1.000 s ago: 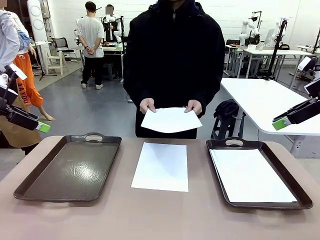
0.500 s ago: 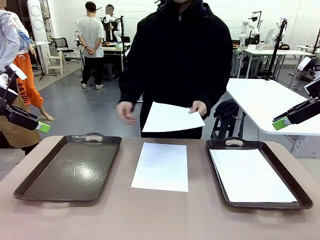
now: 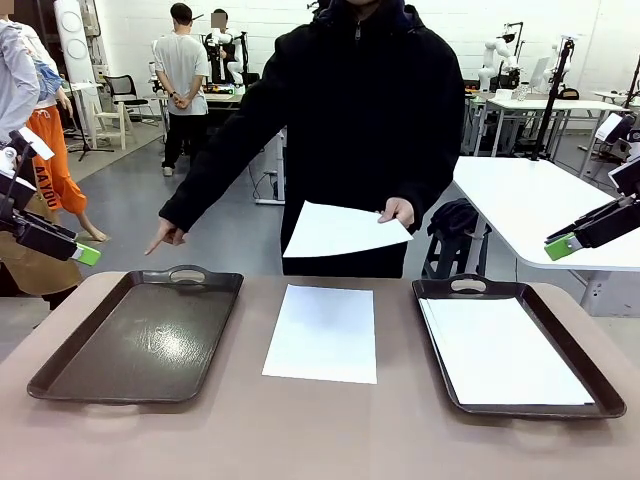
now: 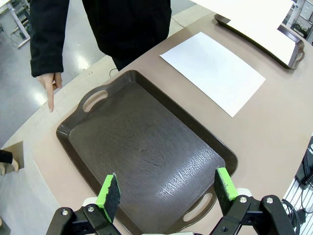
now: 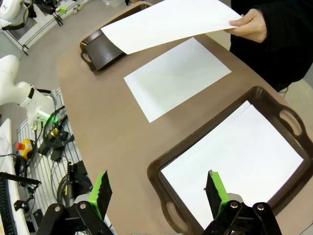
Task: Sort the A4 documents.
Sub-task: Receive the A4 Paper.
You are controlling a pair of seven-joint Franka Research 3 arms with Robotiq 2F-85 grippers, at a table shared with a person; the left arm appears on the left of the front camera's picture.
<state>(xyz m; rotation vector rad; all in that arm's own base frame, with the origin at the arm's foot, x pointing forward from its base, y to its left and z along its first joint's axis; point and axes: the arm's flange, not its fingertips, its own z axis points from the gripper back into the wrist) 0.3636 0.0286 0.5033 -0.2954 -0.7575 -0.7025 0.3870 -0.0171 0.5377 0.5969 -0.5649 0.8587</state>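
The left gripper (image 4: 167, 186) hangs raised at the scene's left side and the right gripper (image 5: 159, 188) at its right side, each tilted down and inward, green-padded jaws spread wide, gripping nothing.

Before me, a brown table (image 3: 320, 430) holds a dark brown handled tray (image 3: 140, 340) at my left and a second tray (image 3: 500, 288) at my right. A person (image 3: 360, 120) in a black jacket stands across it, with a white table (image 3: 520, 200) behind.
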